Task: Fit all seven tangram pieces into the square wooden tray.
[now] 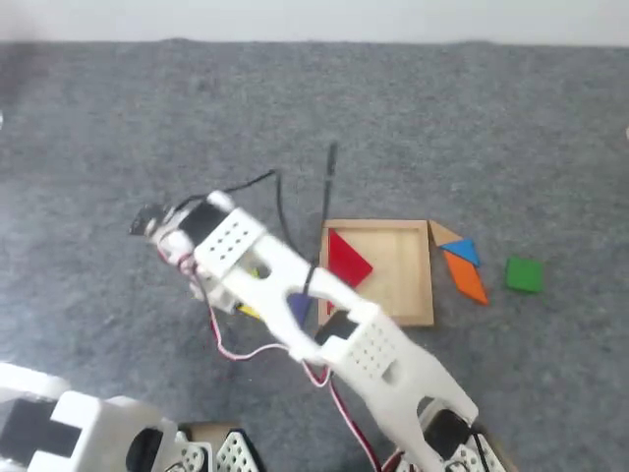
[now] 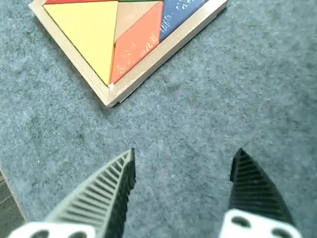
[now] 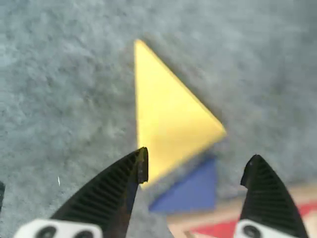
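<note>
Hovering wide open and empty, the right gripper [image 3: 198,153] sits over the yellow triangle [image 3: 168,119] at the wooden tray's [image 1: 378,225] eight o'clock. Grasping it seems the step in hand; next it must lower and close across its edges.

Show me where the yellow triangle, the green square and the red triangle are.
yellow triangle [image 3: 169,118]: right wrist view, middle of its top face.
green square [image 1: 524,274]: high view, its centre.
red triangle [image 1: 345,261]: high view, its centre.
</note>
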